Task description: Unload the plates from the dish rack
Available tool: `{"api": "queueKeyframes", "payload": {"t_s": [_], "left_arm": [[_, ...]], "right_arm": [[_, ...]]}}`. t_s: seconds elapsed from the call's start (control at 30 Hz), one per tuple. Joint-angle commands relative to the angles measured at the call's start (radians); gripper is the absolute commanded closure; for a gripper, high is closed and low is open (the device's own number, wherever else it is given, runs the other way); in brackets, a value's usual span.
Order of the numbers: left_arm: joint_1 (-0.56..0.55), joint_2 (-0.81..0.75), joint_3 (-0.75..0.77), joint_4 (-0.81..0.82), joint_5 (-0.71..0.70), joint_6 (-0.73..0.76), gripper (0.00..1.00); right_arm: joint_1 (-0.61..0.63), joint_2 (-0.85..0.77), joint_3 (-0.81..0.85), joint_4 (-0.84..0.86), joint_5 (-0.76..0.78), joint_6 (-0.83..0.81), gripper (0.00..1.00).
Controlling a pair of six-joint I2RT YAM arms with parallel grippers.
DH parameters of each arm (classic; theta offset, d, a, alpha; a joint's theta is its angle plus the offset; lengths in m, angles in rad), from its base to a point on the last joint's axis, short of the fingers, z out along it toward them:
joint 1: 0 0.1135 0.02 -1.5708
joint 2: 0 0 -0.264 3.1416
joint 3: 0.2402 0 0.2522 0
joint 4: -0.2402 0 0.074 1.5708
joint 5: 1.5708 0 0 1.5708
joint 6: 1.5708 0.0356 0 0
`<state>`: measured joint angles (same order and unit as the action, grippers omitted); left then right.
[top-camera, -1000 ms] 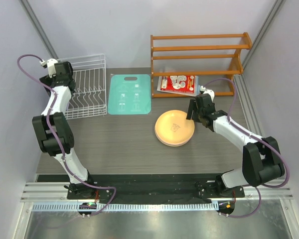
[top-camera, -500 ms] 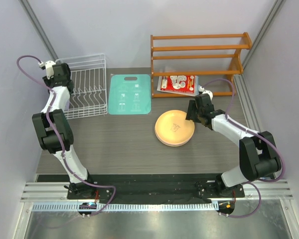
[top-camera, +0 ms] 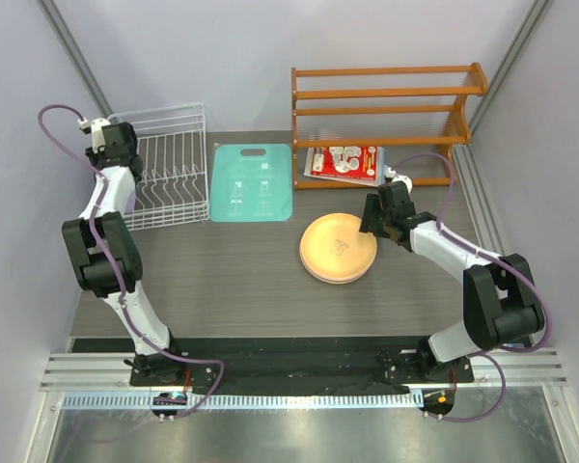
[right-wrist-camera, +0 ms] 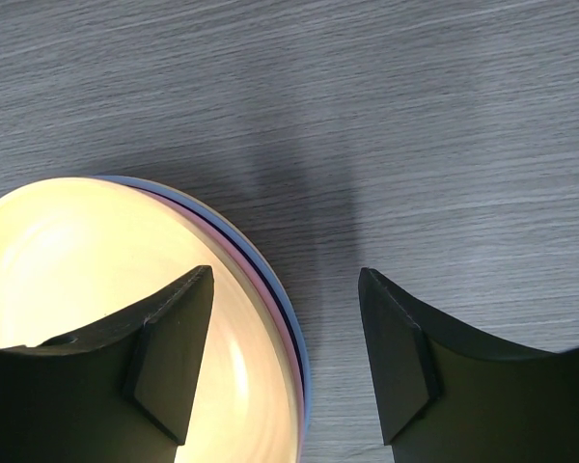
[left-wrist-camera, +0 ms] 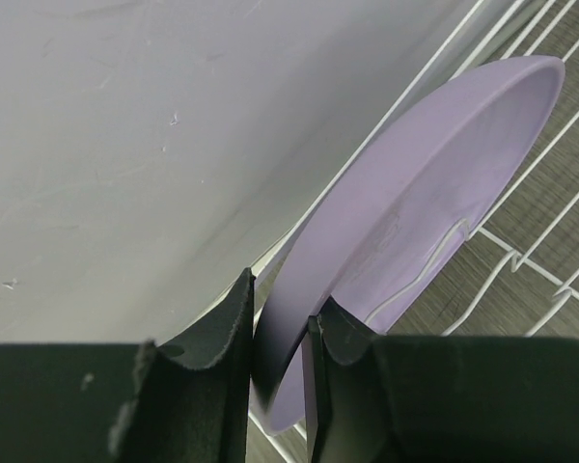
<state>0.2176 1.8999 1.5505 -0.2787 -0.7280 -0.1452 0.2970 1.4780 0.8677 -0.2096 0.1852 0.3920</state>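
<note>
A lavender plate (left-wrist-camera: 415, 203) stands on edge in the white wire dish rack (top-camera: 169, 174), against its left side. My left gripper (left-wrist-camera: 278, 333) is shut on that plate's rim, one finger on each face. From above, the left gripper (top-camera: 109, 145) sits at the rack's back left corner and hides the plate. A stack of plates (top-camera: 338, 247) with a yellow one on top lies flat on the table; pink and light blue rims show under it (right-wrist-camera: 289, 338). My right gripper (right-wrist-camera: 285, 338) hovers open over the stack's right edge, holding nothing.
A teal cutting board (top-camera: 252, 182) lies flat between the rack and the stack. The orange wooden shelf rack (top-camera: 386, 106) stands at the back right with a red printed packet (top-camera: 344, 161) under it. Grey walls close in on the left, back and right.
My left gripper has closed onto the lavender plate's rim and moved slightly left and toward the front. The right gripper has barely moved beside the stack.
</note>
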Motion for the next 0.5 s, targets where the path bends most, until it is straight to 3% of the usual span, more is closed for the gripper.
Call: {"api": "queueKeyframes", "payload": {"t_s": [0.0,0.47], "left_arm": [[0.002,-0.094,0.057,0.087,0.041,-0.002,1.00],[-0.070,-0.205,0.031,0.130,-0.099,0.211,1.00]], "right_arm": [[-0.004,-0.016,0.016,0.030,-0.012,0.008,0.33],[-0.006,-0.100,-0.001,-0.005,-0.036,0.002,0.32]]}}
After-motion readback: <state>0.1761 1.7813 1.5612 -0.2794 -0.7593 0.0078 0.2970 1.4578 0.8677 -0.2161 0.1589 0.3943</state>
